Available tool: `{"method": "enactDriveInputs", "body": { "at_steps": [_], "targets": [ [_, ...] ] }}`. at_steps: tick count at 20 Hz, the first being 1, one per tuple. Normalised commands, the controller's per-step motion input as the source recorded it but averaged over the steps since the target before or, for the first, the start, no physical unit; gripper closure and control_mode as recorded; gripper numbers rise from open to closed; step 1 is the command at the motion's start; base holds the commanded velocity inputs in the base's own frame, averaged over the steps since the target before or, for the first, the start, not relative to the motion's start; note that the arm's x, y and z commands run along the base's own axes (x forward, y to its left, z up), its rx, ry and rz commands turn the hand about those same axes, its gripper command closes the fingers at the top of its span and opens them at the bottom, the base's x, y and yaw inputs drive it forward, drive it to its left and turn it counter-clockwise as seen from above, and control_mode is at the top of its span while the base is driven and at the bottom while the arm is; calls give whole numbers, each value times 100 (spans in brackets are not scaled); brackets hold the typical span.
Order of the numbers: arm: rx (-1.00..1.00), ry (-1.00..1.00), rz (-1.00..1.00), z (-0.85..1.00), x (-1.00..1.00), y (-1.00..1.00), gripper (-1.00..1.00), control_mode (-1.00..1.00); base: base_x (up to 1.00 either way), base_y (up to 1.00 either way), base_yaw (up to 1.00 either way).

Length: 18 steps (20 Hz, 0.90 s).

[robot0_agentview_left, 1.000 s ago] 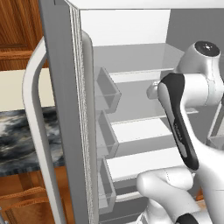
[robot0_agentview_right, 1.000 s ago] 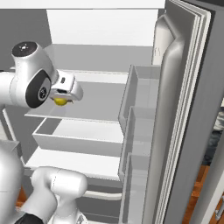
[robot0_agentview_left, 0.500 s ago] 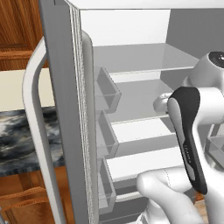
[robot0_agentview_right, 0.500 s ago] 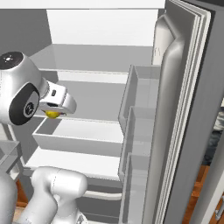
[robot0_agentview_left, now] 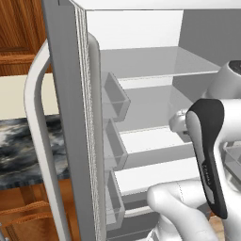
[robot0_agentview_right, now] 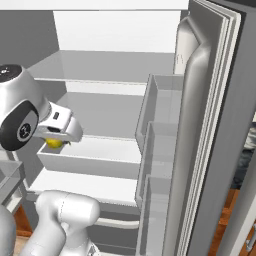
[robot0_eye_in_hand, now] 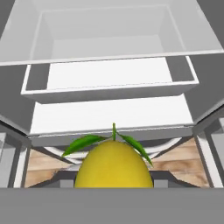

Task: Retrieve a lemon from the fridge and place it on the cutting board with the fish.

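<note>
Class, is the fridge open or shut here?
Open: the fridge doors are swung wide, showing white shelves and door bins.

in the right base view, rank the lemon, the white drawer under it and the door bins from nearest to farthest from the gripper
1. lemon: held in the gripper, at its tip on the left.
2. white drawer: just below and right of the gripper.
3. door bins: farther right, on the open fridge door.

A kitchen, big open fridge (robot0_agentview_left: 141, 84) at 12 o'clock, wooden cabinets (robot0_agentview_left: 21, 33) at 10 o'clock, dark marble counter (robot0_agentview_left: 19, 150) at 9 o'clock
</note>
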Motion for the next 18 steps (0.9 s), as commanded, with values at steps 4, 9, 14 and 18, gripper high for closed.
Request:
{"method": "enactDriveInputs", "body": {
  "at_steps": [4,9,14,18],
  "targets": [
    [0,13,0,-30,-14,0,100,-100,0,0,0],
    [0,9,0,-34,-3,0,100,-100,0,0,0],
    [0,0,0,-8,0,0,100,-100,0,0,0],
    [0,0,0,0,0,0,100,-100,0,0,0]
  ]
}}
